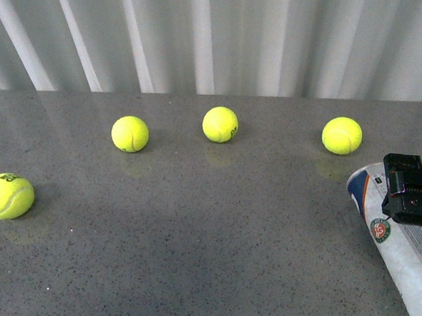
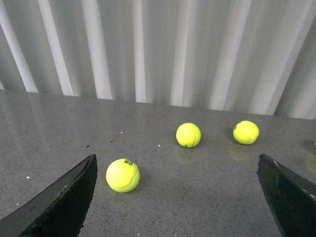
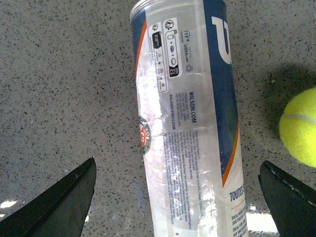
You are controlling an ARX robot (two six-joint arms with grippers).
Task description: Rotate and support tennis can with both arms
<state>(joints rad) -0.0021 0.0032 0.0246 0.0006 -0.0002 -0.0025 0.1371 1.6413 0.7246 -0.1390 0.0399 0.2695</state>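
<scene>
Lying flat: tennis can point(image 3: 182, 123) | print: WILSON.COM, Roland Garros logo | left claw point(image 2: 176, 158) spread | right claw point(image 3: 177, 162) spread

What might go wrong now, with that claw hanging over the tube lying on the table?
The tennis can lies on its side between the open fingers of the right gripper; if one finger touches first, the round can may roll away.
A tennis ball sits close beside it and could get knocked.
The left gripper is open over other balls, with no can in its view; held by one arm only, the long can might tilt or slip.
</scene>
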